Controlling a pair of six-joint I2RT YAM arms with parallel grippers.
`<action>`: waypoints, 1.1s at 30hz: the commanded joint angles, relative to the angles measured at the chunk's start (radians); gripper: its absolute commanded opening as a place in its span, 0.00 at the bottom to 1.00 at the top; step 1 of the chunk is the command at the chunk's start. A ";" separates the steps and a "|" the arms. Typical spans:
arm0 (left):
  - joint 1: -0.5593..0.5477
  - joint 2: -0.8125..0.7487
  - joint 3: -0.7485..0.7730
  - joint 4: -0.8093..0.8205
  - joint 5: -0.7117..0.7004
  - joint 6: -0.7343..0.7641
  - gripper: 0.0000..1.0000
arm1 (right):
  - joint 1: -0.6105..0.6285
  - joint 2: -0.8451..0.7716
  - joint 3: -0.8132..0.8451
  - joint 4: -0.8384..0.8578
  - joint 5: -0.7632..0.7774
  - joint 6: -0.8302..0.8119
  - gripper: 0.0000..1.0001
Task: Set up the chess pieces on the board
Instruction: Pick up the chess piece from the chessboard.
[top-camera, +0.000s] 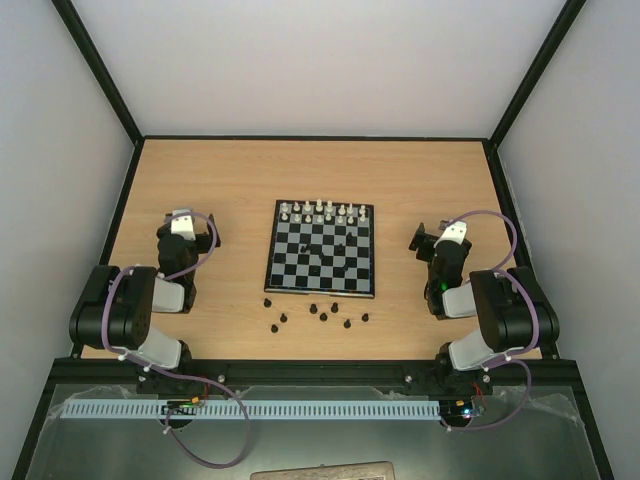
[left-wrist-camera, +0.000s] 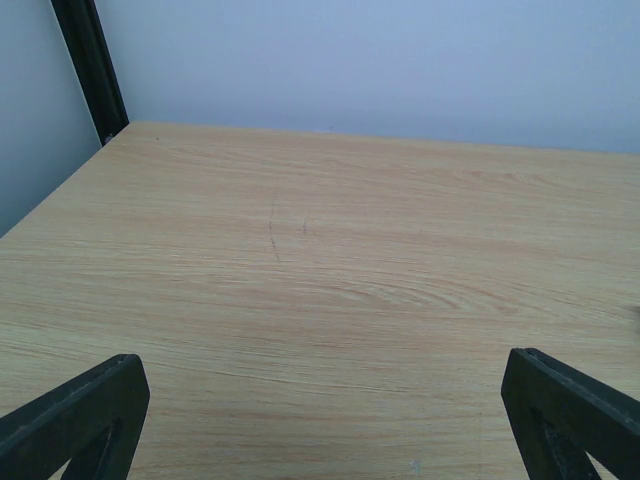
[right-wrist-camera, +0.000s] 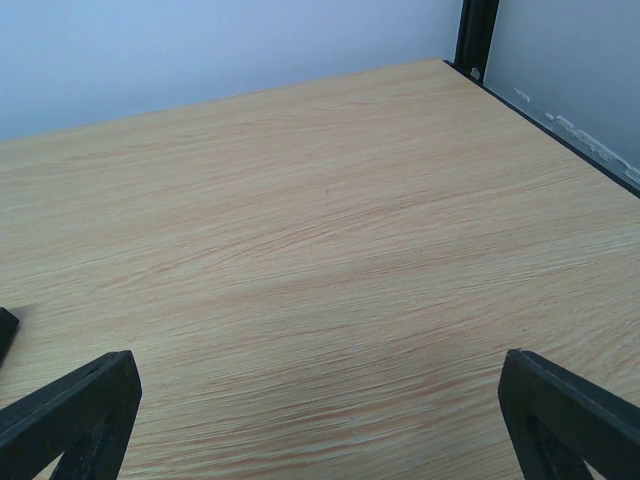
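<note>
The chequered board (top-camera: 322, 288) lies at the table's middle. Several tiny white pieces (top-camera: 319, 209) stand along its far edge. A few black pieces (top-camera: 320, 248) stand on its middle squares. Several more black pieces (top-camera: 314, 308) lie on the wood in front of its near edge. My left gripper (top-camera: 188, 222) rests left of the board, open and empty, its fingers (left-wrist-camera: 80, 415) wide apart over bare wood. My right gripper (top-camera: 434, 236) rests right of the board, open and empty, its fingers (right-wrist-camera: 570, 415) wide apart. Neither wrist view shows any piece.
A black frame with pale walls encloses the wooden table (top-camera: 230, 180). Frame posts stand at the far left corner (left-wrist-camera: 92, 65) and the far right corner (right-wrist-camera: 475, 35). A dark corner at the left edge of the right wrist view (right-wrist-camera: 5, 330) may be the board.
</note>
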 joint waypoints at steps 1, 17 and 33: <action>0.001 0.002 0.018 0.029 0.002 0.006 0.99 | -0.006 0.000 0.015 0.013 0.007 -0.002 0.99; -0.024 -0.067 0.085 -0.124 0.002 0.029 1.00 | -0.006 -0.005 0.003 0.030 0.007 -0.005 0.99; -0.402 -0.420 0.420 -0.752 -0.022 -0.072 1.00 | -0.003 -0.509 0.499 -1.074 -0.257 0.361 0.99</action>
